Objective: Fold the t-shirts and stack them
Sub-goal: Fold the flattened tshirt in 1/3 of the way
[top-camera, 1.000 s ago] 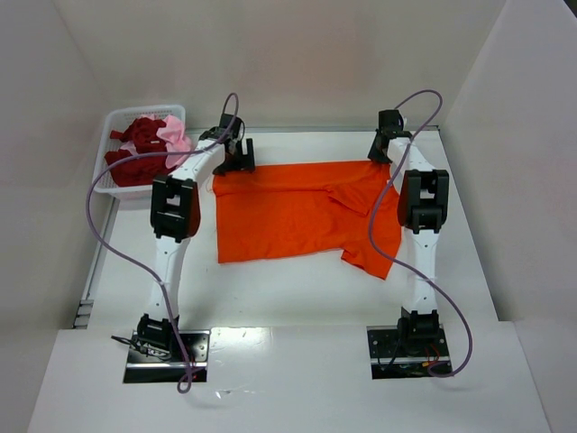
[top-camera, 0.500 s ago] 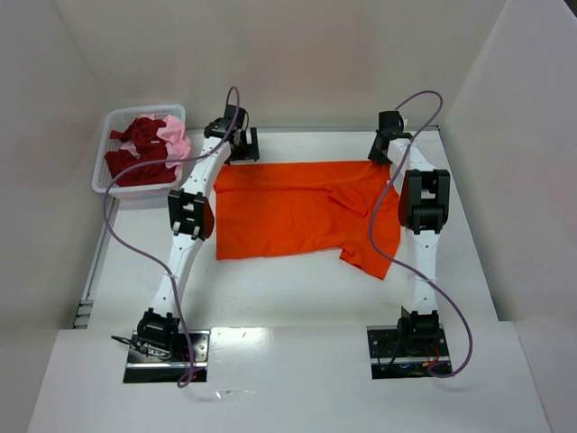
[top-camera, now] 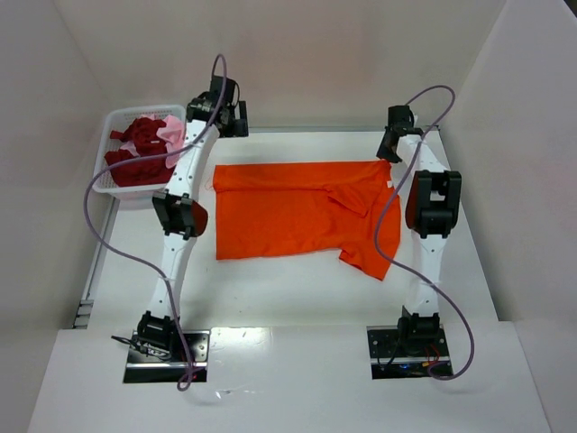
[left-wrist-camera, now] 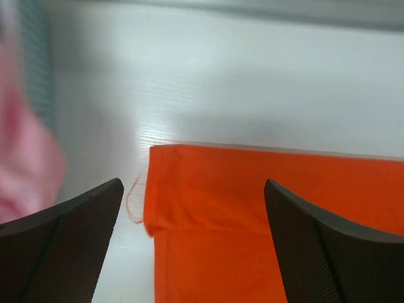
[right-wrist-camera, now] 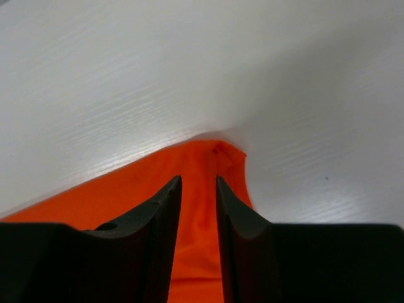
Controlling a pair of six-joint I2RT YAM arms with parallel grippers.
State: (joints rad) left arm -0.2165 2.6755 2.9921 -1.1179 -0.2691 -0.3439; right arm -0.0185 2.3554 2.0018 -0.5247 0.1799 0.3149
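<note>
The bright orange t-shirt (top-camera: 297,207) lies spread flat on the white table, with one sleeve folded over on its right side. My left gripper (top-camera: 233,122) is open and raised beyond the shirt's far left corner. In the left wrist view (left-wrist-camera: 194,183) its jaws stand wide apart above that corner (left-wrist-camera: 265,208), holding nothing. My right gripper (top-camera: 390,155) is at the shirt's far right corner. In the right wrist view (right-wrist-camera: 198,180) its jaws are nearly closed with orange cloth (right-wrist-camera: 126,189) below them. Dark red shirts (top-camera: 135,162) and a pale pink shirt (top-camera: 171,135) lie bunched in the basket.
The white mesh basket (top-camera: 110,119) stands at the far left of the table, just left of my left arm. White walls close in the table on the far, left and right sides. A loose orange thread (left-wrist-camera: 134,202) hangs off the shirt's left corner.
My left gripper has risen up and away from the shirt's far left corner toward the back. My right gripper has shifted slightly right, leaving the far right corner where it lay.
</note>
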